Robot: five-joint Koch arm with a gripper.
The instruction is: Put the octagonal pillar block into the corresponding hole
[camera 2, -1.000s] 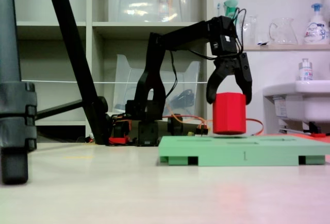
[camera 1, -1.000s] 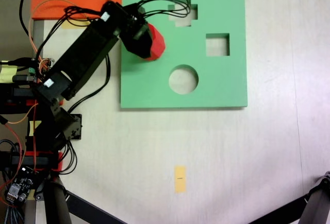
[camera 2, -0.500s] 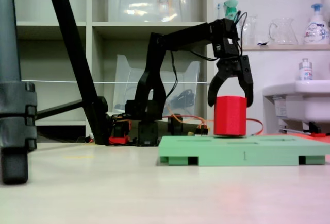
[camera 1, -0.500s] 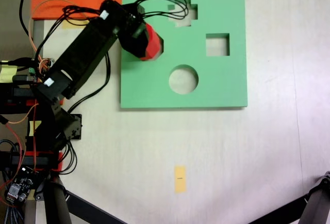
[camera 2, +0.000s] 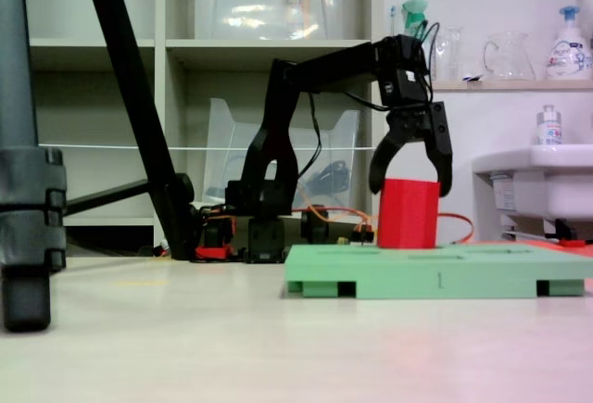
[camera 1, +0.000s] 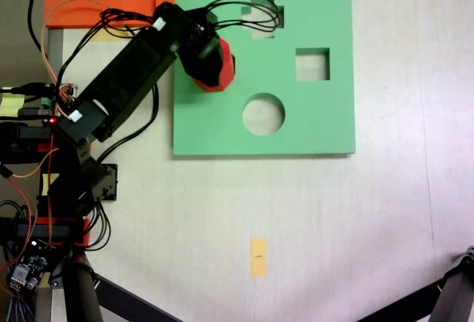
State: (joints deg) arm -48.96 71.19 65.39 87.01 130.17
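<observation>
Red foam — the octagonal pillar block [camera 2: 409,213] — stands upright on the green foam board [camera 1: 311,126], its base seeming to sit on top of the board at the left of the overhead-looking fixed view. The gripper [camera 2: 409,181] straddles its top, jaws pinching the block near its upper edge. The octagonal hole itself is hidden under block and arm. Seating it well likely calls for pressing straight down — flats lined up with the cutout — before the jaws spread.
</observation>
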